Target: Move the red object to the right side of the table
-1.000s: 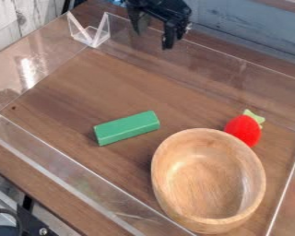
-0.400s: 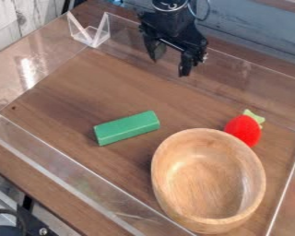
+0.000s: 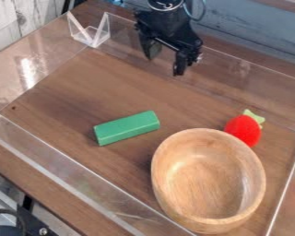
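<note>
hand [image 3: 165, 57] lower than second ago, fingers spread, empty, well apart from red object [image 3: 246, 128]. red object untouched near bowl [image 3: 209, 177]; grasp, move remain.

Black gripper [image 3: 165, 57] poised at twelve o'clock, angled steeply downward toward five o'clock, fingers [image 3: 181, 63] spread wide apart, nothing between them, wrist cabling trailing above.

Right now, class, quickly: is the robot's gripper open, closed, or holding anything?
Gripper: open and holding nothing, up near the back of the table, well apart from the red object.
</note>
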Controlling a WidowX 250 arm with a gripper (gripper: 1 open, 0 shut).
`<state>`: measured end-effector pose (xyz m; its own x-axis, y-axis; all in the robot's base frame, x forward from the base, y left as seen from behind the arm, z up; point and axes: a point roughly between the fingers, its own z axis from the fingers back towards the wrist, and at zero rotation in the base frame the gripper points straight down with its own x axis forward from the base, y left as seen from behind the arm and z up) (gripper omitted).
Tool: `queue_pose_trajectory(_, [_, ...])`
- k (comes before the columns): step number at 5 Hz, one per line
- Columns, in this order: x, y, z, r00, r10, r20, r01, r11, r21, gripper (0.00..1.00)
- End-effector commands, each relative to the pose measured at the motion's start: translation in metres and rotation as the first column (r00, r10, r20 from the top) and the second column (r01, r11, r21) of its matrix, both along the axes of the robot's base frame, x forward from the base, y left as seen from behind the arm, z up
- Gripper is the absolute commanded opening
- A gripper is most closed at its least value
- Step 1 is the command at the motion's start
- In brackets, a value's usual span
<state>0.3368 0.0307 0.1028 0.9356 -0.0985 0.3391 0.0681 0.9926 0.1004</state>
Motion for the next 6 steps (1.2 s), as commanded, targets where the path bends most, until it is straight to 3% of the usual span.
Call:
queue_pose_trajectory(1, [0.009,0.003,0.027,0.996,0.043,0.074,-0.044,0.999,0.011,1.0])
queue_pose_trajectory(3, [0.008,0.0,0.002,0.995,0.037,0.091,-0.039,0.999,0.017,1.0])
queue_pose_trajectory(5, [0.015,0.01,0.004,0.993,0.046,0.108,-0.047,0.999,0.013,1.0])
queue_pose_trajectory(6, [0.023,0.007,0.013,0.989,0.08,0.121,-0.083,0.996,0.014,1.0])
